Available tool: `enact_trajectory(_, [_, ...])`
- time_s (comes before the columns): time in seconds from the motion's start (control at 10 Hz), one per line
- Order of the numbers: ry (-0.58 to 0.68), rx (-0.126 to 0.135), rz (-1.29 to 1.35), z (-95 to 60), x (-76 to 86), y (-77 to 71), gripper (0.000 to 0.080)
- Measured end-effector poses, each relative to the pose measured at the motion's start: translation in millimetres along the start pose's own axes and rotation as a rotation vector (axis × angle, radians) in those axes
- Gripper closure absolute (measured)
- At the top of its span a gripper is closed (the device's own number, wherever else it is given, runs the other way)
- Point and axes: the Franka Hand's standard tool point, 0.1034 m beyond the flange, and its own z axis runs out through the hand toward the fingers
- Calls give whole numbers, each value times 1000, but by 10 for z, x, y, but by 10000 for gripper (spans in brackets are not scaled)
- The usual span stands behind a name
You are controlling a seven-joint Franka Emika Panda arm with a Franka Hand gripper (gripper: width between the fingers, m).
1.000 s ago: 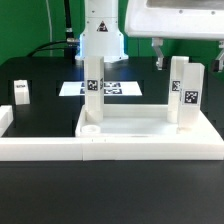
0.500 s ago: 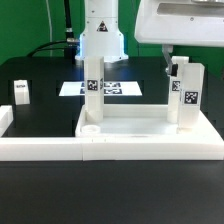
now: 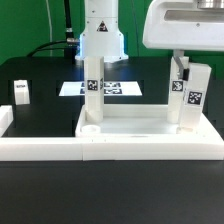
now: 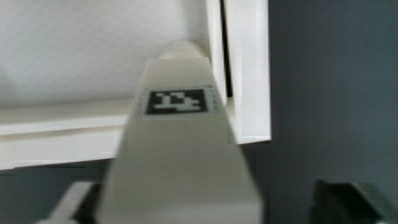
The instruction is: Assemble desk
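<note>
The white desk top (image 3: 150, 141) lies at the front with its raised rim up. Three white tagged legs stand in it: one (image 3: 93, 95) at the exterior view's left corner, two (image 3: 188, 100) at the right. My gripper (image 3: 184, 67) has come down over the top of the front right leg. In the wrist view that leg (image 4: 178, 150) fills the space between my fingers (image 4: 349, 200), its tag facing the camera. The gripper (image 4: 205, 206) is open; a gap shows beside one finger. A fourth loose leg (image 3: 22, 92) lies at the far left.
The marker board (image 3: 122, 88) lies behind the left leg, in front of the arm's white base (image 3: 101, 38). A long low white border rail (image 3: 35, 149) runs along the front left, joining the desk top. The table is black.
My gripper has moved down and toward the exterior view's right, from above the desk top to around the top of the front right leg. The front right leg has tilted to the right; the other legs and the top have not moved.
</note>
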Motion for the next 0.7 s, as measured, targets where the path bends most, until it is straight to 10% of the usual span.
enact_trajectory(0.2, [1, -8, 81, 3, 16, 56, 502])
enact_trajectory(0.7, [36, 16, 635, 44, 84, 251, 504])
